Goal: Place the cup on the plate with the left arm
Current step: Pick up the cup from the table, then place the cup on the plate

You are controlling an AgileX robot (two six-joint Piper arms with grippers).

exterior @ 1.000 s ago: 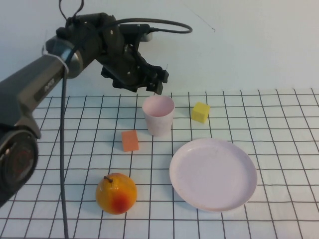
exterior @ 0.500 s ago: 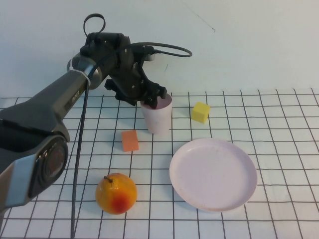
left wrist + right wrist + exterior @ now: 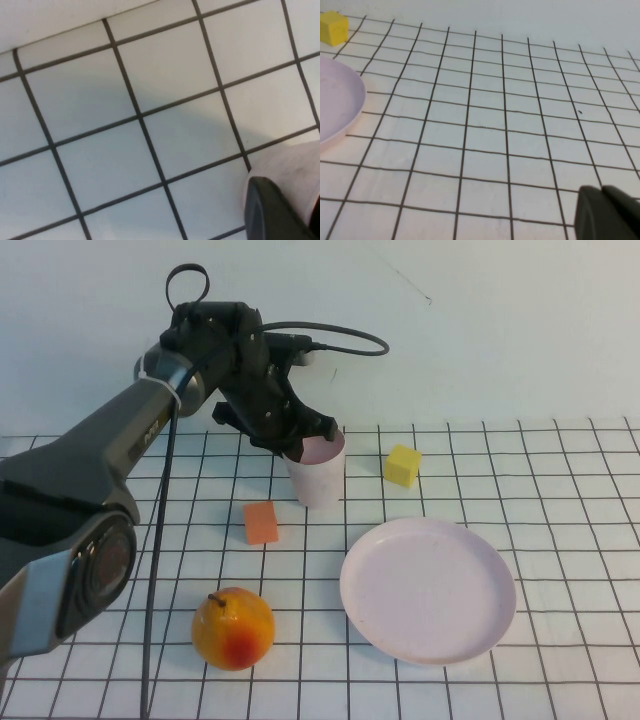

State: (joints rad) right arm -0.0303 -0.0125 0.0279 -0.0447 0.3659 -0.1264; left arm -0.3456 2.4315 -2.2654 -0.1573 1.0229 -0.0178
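High view: left gripper (image 3: 303, 443) dips over the cup (image 3: 319, 471) rim, jaws' state unclear; right gripper (image 3: 607, 215) out of view.

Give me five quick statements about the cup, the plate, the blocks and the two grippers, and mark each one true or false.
1. The cup stands upright on the table, not on the plate. True.
2. The left gripper is at the cup's rim. True.
3. The yellow block lies on the plate. False: it sits on the table behind the plate, to the right of the cup.
4. The orange block is stacked on the orange-yellow fruit. False: the two lie apart, the block nearer the cup.
5. The right gripper holds the plate. False: only a dark tip shows in the right wrist view, off to the side of the plate, touching nothing.
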